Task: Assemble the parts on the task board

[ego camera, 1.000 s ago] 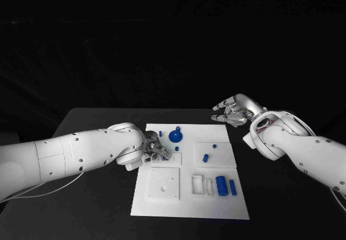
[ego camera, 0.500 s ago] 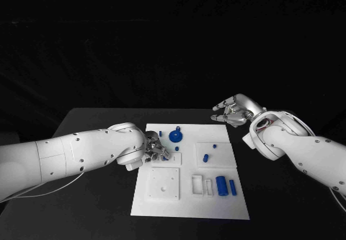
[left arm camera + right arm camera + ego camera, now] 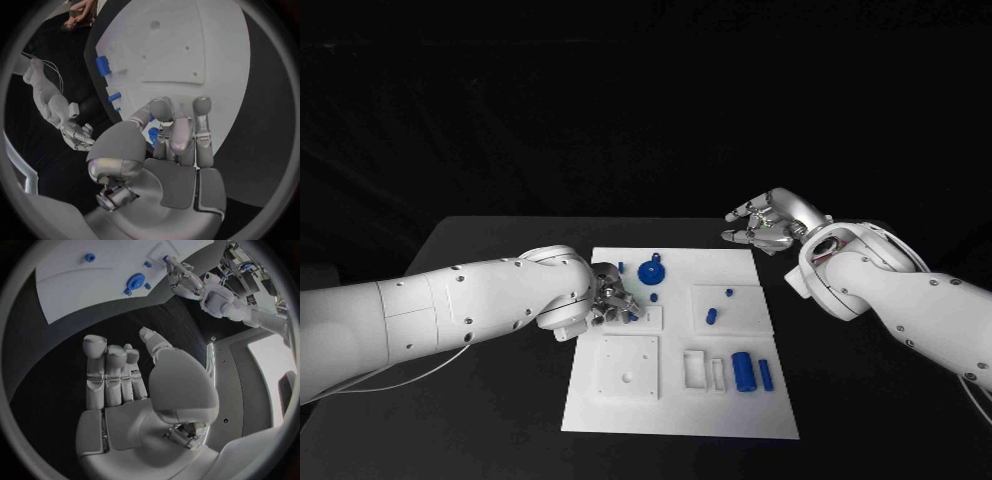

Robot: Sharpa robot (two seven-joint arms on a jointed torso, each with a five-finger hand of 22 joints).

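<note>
- Now, the left silver hand (image 3: 612,301) sits over the white rectangular task board's (image 3: 682,410) left edge, fingers curled on a small blue part (image 3: 153,136).
- The right silver hand (image 3: 764,222) hovers off the board's far right corner over the black tabletop (image 3: 488,250), fingers loosely apart, holding nothing.
- A round blue gear-like part (image 3: 651,271) lies near the board's far edge; two blue cylinders (image 3: 751,371) lie near its right edge.

A black desk (image 3: 488,250) carries everything, its dark surface running out past both sides. Behind it hangs a black cloth backdrop (image 3: 646,110), creased in soft folds. A thin pale cable (image 3: 401,380) trails across the desk's near left part.
</note>
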